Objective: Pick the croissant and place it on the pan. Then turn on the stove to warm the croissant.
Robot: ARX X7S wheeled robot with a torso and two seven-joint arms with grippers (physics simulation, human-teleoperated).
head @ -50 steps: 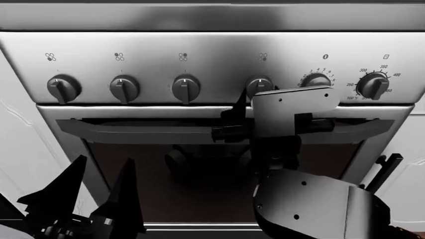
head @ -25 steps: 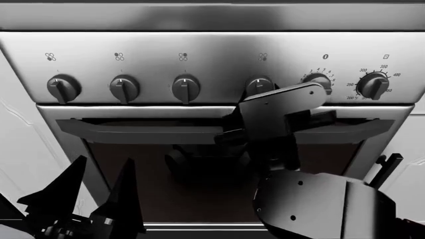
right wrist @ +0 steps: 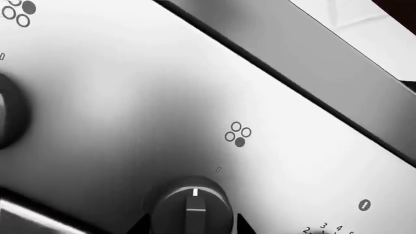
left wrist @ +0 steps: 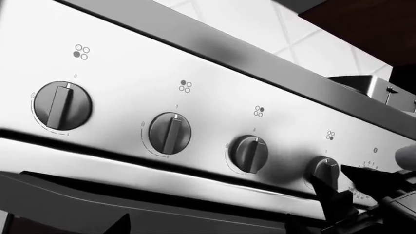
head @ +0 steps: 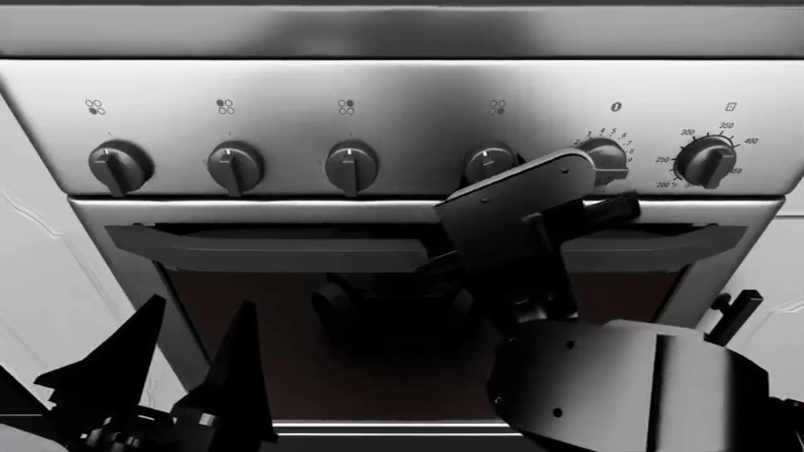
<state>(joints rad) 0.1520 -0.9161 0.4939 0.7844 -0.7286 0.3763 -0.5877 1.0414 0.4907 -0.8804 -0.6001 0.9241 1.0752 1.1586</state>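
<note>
Right now the right claw (head: 534,184) hides the stove's (head: 402,94) fourth knob (head: 488,162).

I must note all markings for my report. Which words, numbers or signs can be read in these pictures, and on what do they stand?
"3 4 5": on the stove panel, around the fifth knob; other digits are hidden or blurred.
"250 300 350 400": around the sixth knob.
"0": above the first knob.
Four-dot burner signs stand above the four left knobs.
Round and square signs above the last two knobs are too small to read.
</note>
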